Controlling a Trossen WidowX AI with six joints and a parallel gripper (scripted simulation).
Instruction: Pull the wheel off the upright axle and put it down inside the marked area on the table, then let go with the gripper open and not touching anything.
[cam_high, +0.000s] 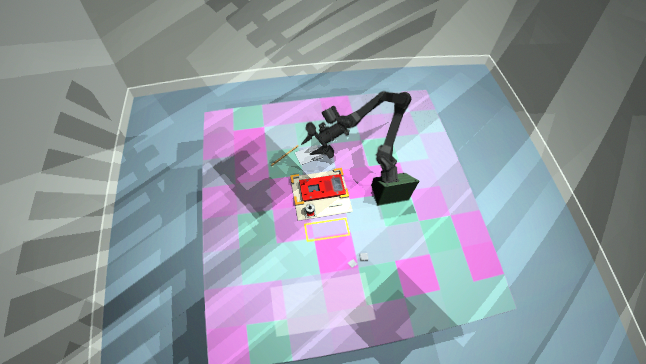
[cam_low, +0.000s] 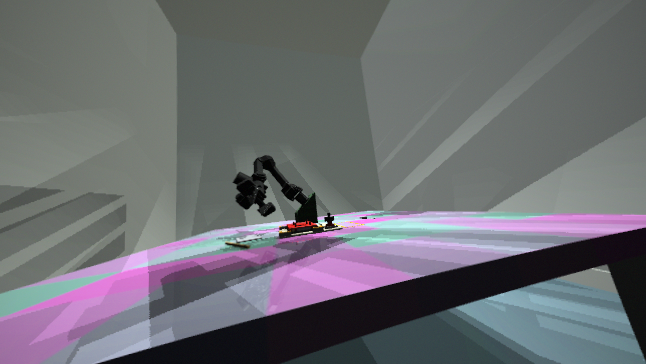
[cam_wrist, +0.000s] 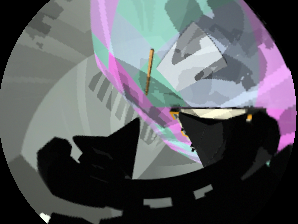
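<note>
Gripper (cam_high: 311, 134) part-open and holding nothing, high beyond the far edge of the red board (cam_high: 323, 186), with the wheel (cam_high: 310, 209) on its upright axle at the board's near corner (opposite side), marked area (cam_high: 327, 229) just past it.

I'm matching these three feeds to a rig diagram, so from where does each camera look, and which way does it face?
Top: high above the table, looking steeply down at the whole arm, the red board, the wheel and the yellow marked area.
Exterior: low beside the table edge, looking across it at the arm, side-on.
Wrist: on the arm, looking past the dark fingers at the table; the gripper is open.
Shared: top and wrist both show the thin brown stick.
</note>
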